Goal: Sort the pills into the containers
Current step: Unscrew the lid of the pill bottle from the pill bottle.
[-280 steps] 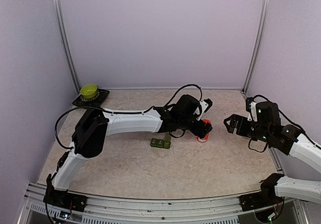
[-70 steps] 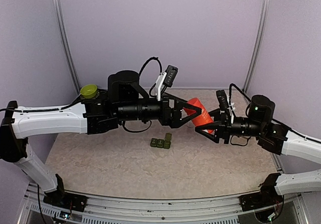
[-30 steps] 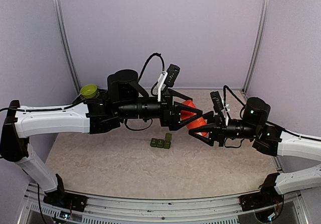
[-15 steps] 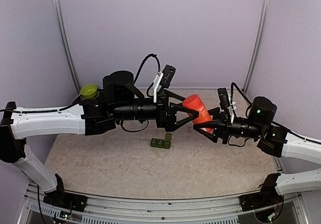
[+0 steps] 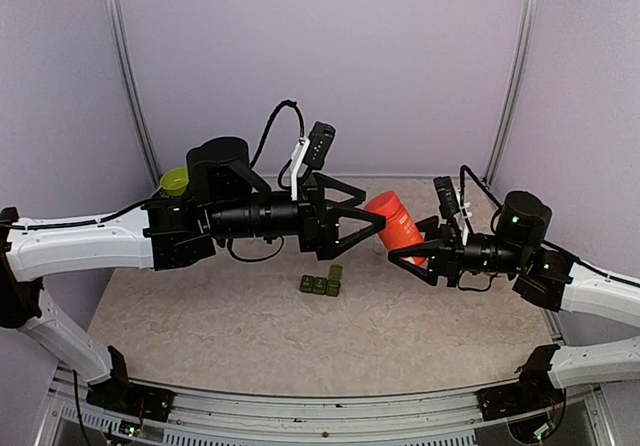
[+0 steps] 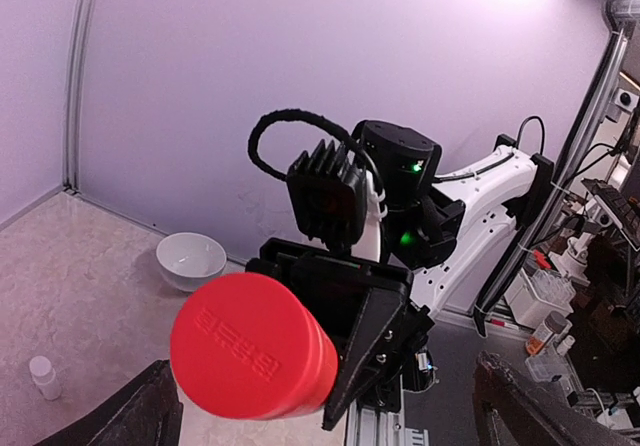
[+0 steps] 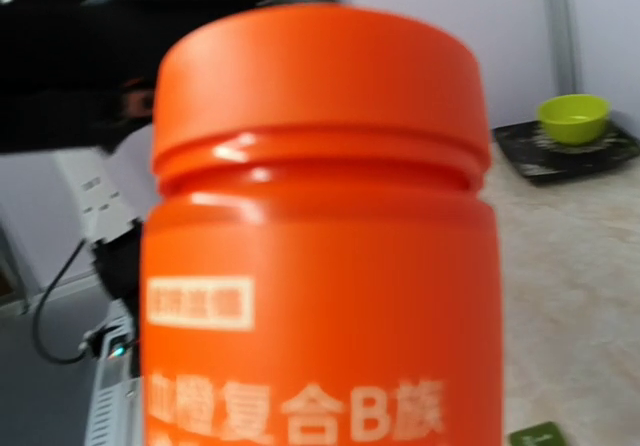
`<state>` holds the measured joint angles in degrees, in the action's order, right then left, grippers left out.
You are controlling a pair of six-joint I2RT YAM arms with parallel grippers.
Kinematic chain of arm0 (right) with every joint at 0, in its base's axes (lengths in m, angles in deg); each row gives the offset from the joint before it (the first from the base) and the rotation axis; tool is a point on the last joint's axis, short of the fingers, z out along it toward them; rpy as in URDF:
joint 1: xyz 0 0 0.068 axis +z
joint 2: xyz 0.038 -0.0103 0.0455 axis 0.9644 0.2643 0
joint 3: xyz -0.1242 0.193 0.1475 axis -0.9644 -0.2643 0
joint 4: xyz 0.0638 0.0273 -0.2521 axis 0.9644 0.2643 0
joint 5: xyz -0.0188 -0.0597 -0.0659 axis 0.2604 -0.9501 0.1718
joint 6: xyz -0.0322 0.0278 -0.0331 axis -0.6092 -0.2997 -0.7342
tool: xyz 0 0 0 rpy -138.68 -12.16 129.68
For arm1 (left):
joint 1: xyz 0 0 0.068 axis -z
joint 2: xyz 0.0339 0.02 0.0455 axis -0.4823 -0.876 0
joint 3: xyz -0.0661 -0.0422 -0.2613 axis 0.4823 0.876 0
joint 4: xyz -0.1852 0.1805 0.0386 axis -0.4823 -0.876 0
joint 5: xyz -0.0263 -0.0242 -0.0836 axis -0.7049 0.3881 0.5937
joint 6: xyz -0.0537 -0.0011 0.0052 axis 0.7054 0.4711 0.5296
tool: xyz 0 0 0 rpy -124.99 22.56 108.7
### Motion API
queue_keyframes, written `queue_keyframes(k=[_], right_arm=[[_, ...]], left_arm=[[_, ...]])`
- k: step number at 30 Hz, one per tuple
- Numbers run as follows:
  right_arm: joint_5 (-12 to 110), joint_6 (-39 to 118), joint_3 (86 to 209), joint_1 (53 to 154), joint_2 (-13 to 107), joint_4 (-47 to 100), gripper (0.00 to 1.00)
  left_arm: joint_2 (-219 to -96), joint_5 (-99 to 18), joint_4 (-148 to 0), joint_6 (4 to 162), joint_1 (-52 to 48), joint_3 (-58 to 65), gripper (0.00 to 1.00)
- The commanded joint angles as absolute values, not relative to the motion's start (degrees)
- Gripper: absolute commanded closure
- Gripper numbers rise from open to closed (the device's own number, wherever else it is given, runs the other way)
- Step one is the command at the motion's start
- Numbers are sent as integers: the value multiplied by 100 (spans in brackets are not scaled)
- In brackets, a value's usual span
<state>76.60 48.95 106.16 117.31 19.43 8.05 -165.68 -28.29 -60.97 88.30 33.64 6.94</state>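
Observation:
The containers (image 5: 320,283), a dark green strip of three small compartments with one lid up, sit mid-table below both arms; a corner of the containers (image 7: 535,434) shows in the right wrist view. No pills are in view. My right gripper (image 5: 413,250) is shut on the lower body of the red bottle (image 5: 398,227), holding it tilted in the air with its cap toward the left arm. The red bottle (image 7: 320,246) fills the right wrist view and hides the fingers. My left gripper (image 5: 362,228) stands wide open just left of the cap, clear of the red bottle (image 6: 250,346).
A lime green bowl (image 5: 176,179) sits on a black tray (image 7: 570,151) at the back left. A white bowl (image 6: 190,259) and a tiny white bottle (image 6: 42,376) stand on the table toward the right side. Purple walls enclose three sides.
My left gripper, still open, has drawn back to the left off the bottle. My right gripper has moved left and up and now holds the bottle.

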Motion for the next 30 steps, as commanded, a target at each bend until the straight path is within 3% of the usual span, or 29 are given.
queue_keyframes(k=[1, 12, 30], right_arm=[[8332, 5044, 10655, 11814, 2157, 278, 98], [8481, 5106, 10841, 12130, 2605, 32, 99], [7820, 4903, 10776, 12043, 2282, 432, 99]], left_arm=[[-16762, -2886, -6256, 8626, 3277, 207, 1], [-17415, -2350, -6236, 8669, 3358, -334, 1], [-16989, -2440, -6178, 8512, 3497, 136, 5]])
